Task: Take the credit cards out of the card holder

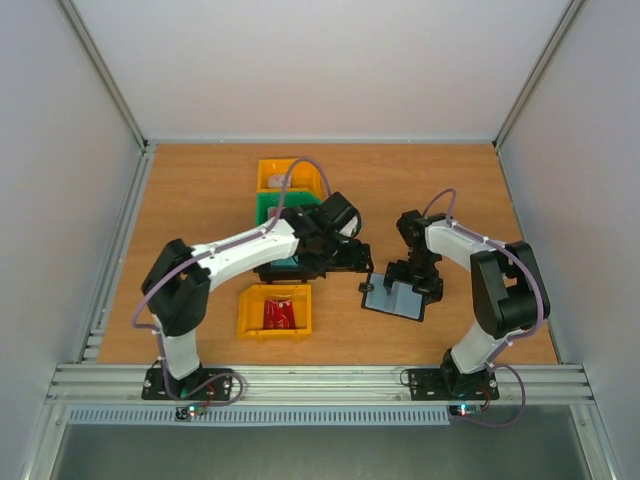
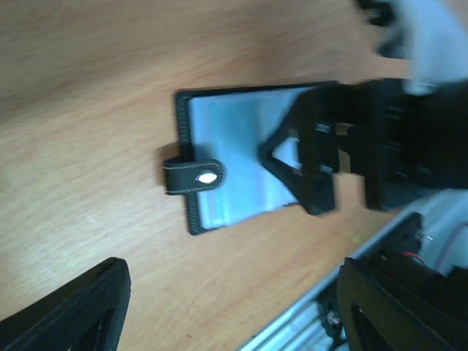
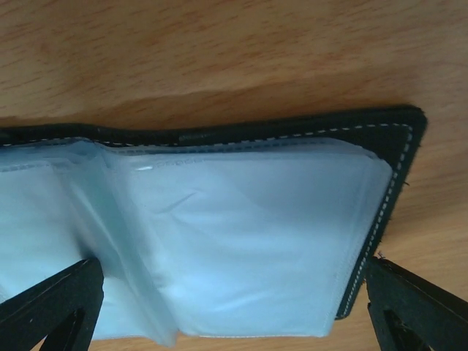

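Card holder (image 1: 392, 298) — open, beneath right tool (image 1: 414, 284)

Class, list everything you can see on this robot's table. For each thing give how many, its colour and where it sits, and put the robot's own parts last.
table: one, brown wood, under everything
far yellow bin: one, yellow, far side, left of centre
green bin: one, green, just nearer than the far yellow bin
black bin: one, black, nearer again, mostly hidden by the left arm
near yellow bin: one, yellow, by the front edge
packet(s): number unclear, red, inside the near yellow bin
card holder: one, black with pale blue pockets, lying open, right of centre
left arm: one, white and black
right arm: one, white and black
left gripper: one, black, open, beside the holder
right gripper: one, black, open, over the holder
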`<state>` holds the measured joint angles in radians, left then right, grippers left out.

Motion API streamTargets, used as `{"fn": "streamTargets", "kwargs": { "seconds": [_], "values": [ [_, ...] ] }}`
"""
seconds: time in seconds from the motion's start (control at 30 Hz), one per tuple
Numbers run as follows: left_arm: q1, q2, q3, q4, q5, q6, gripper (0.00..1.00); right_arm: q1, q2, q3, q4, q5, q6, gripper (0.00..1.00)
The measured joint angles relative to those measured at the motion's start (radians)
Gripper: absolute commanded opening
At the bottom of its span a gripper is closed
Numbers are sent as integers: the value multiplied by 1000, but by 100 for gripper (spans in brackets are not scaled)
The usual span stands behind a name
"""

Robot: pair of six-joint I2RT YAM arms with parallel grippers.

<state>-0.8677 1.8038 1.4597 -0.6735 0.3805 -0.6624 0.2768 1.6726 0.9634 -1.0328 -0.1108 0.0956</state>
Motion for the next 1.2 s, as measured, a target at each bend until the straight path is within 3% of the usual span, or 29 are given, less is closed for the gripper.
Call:
{"fn": "streamTargets", "kwargs": {
  "seconds": [0.2, 0.63, 0.87, 1.03, 1.13, 1.2],
  "values": [
    [-8, 118, 14, -14, -57, -53, 76, -16, -20, -43, 70, -58, -24, 98],
    [-72, 241, 10, 58, -32, -90, 71, -126, -75, -96, 121, -190, -47, 96],
    [-88, 256, -50, 158, 14, -122, 54, -159, -77, -105, 117, -219, -81, 83],
    [-89, 267, -68, 241, 34, -141, 42, -167, -82, -113, 118, -219, -92, 81],
    [-88, 277, -68, 260, 32, -146, 29, -169, -85, -117, 120, -220, -95, 80],
    [-87, 281, -69, 271, 29, -156, 12, -170, -94, -124, 126, -221, -97, 80]
  ]
}}
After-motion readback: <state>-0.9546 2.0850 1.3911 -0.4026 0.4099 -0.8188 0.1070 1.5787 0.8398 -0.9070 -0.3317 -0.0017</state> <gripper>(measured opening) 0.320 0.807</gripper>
